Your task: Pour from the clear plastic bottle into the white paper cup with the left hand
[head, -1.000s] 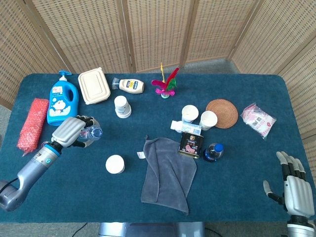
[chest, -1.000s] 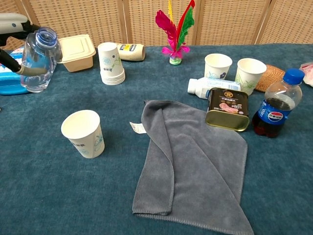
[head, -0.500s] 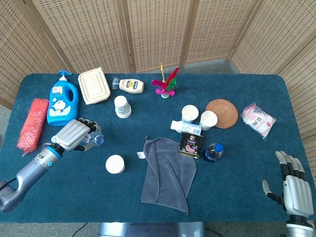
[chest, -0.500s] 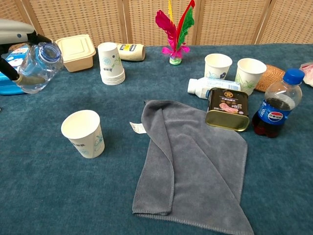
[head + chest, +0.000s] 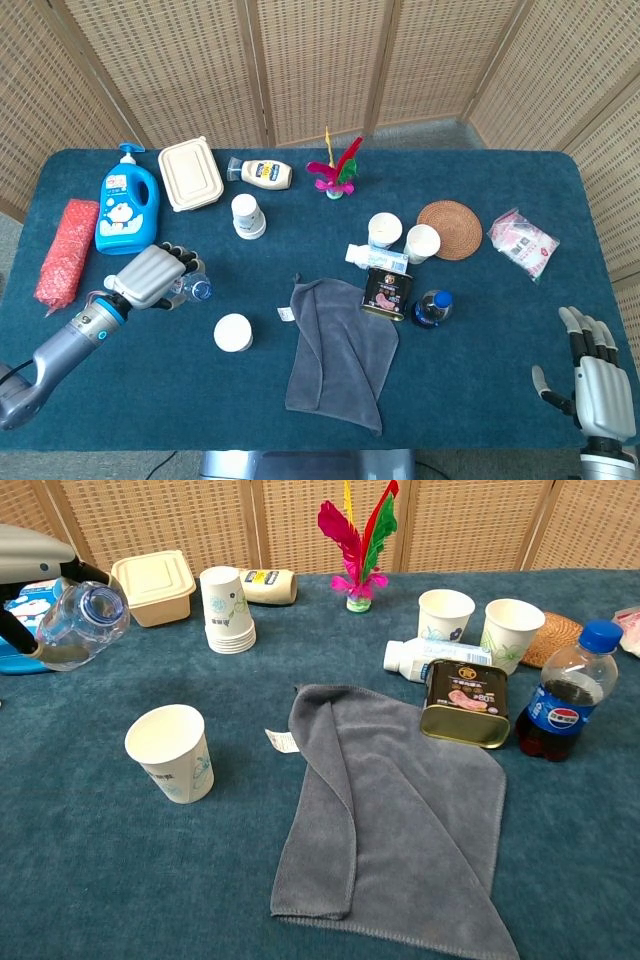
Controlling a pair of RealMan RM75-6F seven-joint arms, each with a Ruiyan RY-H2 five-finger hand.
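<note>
My left hand [image 5: 148, 277] grips the clear plastic bottle [image 5: 190, 289] above the table's left side. The bottle [image 5: 80, 623] is uncapped and tilted, its open mouth pointing toward the white paper cup [image 5: 171, 752]. In the head view that cup [image 5: 233, 332] stands upright, below and to the right of the bottle mouth, a short gap away. In the chest view only part of the left hand [image 5: 30, 565] shows at the left edge. My right hand [image 5: 594, 379] hovers above the table's near right corner, fingers spread, holding nothing.
A grey cloth [image 5: 338, 350] lies right of the cup. Behind my left hand stand a blue detergent bottle [image 5: 125, 210], a red packet [image 5: 66, 250], a lidded box [image 5: 190, 174] and a cup stack [image 5: 247, 215]. A tin [image 5: 387, 292], cola bottle [image 5: 433, 308] and two cups [image 5: 403, 235] sit right of centre.
My left hand has tipped the bottle further over, lowering its mouth toward the cup, and shifted slightly down and nearer. The right hand has stayed put.
</note>
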